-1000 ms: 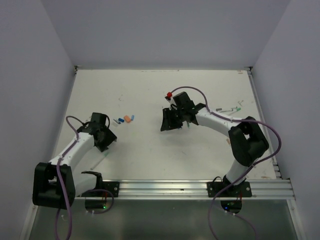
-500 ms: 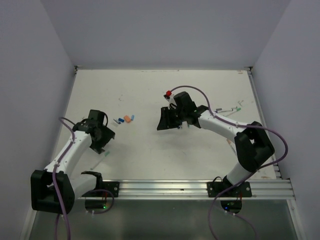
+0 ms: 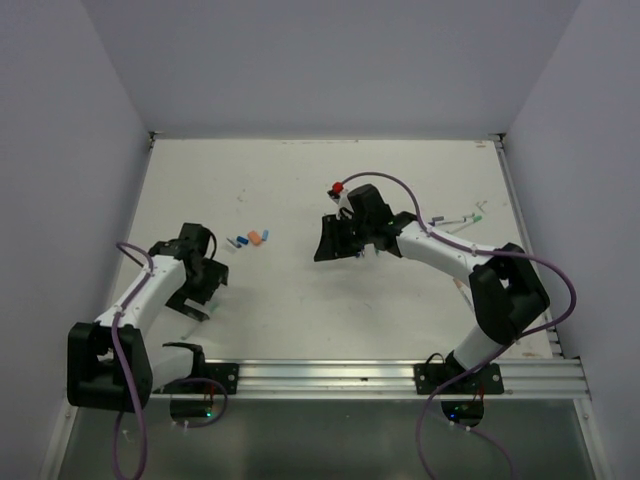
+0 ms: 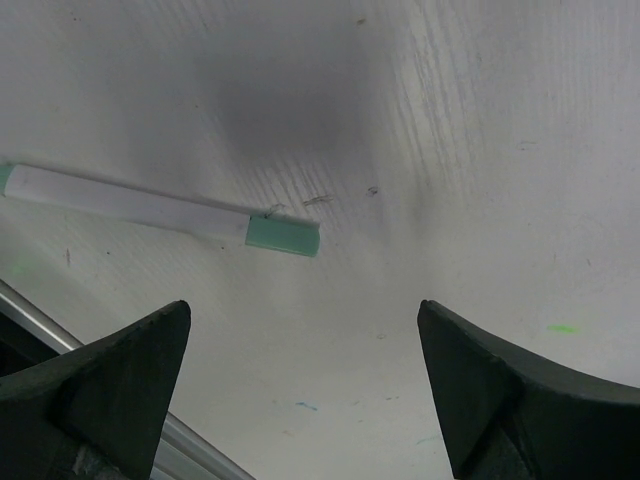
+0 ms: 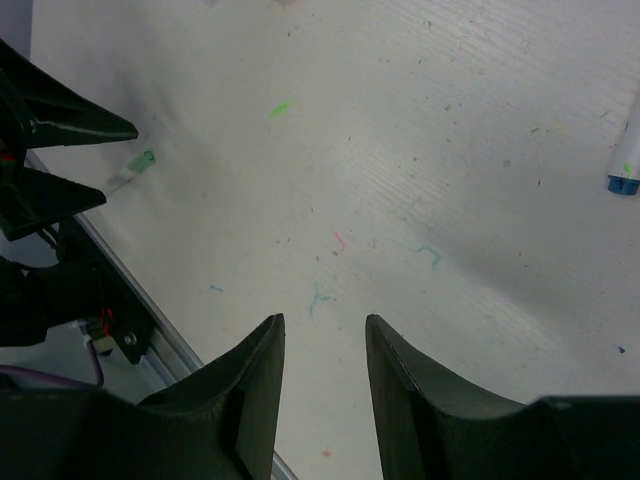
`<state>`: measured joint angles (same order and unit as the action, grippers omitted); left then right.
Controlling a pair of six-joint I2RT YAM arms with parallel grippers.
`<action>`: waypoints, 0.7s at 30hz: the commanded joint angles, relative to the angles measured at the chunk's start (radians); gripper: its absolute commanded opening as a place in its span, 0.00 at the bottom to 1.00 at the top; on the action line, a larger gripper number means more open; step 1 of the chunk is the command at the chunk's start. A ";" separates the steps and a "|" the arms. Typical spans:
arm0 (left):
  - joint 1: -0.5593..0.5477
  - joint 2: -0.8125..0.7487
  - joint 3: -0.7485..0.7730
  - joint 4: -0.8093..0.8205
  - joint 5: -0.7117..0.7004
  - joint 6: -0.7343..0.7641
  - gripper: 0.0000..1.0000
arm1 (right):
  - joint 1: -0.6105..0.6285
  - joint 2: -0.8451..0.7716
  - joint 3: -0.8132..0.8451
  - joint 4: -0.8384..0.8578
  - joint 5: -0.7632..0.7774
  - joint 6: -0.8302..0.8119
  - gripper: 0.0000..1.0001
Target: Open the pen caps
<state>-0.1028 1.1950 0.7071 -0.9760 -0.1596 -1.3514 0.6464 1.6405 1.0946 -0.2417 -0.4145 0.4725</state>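
White counter (image 3: 290, 300) carries everything, and it is scuffed with small ink marks. At the left of the overhead view the left hand (image 3: 197, 293) hangs low over the counter, near the aluminium rail (image 3: 400, 375). Its wrist view shows the jaws spread wide, with nothing but bare surface between the fingers (image 4: 110, 375).

Just beyond those fingers, in the upper left of that wrist view, lies a green-ended pen (image 4: 130, 203) with a white barrel. It rests flat on the counter and neither finger touches it.

Right of the left hand and a little higher in the overhead frame, four small loose items lie close together. An orange one sits between two blue ones, apart from both hands.

Right of centre, the right hand (image 3: 330, 243) points toward the left side of the frame, above the counter. Its wrist view shows the jaws narrow, with only counter showing through the slim gap, so it grips nothing. At the right edge of that view a blue-ended pen (image 5: 622, 183) pokes in, mostly cut off.

Farther right in the overhead view, more pens (image 3: 458, 217) lie near the counter's right side, one showing a green end. They are too small to tell whether they are capped.
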 commanded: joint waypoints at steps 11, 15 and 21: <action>0.188 -0.011 -0.064 0.069 0.055 0.008 1.00 | 0.010 -0.008 -0.007 0.025 -0.004 0.002 0.42; 0.230 -0.002 -0.057 0.079 0.045 0.026 1.00 | 0.010 -0.002 -0.006 0.027 -0.003 0.000 0.42; 0.253 0.044 -0.061 0.074 0.046 0.031 0.98 | 0.010 0.007 -0.007 0.030 0.002 0.000 0.42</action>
<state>0.1379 1.2156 0.6411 -0.9161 -0.1154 -1.3384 0.6498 1.6424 1.0889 -0.2401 -0.4122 0.4725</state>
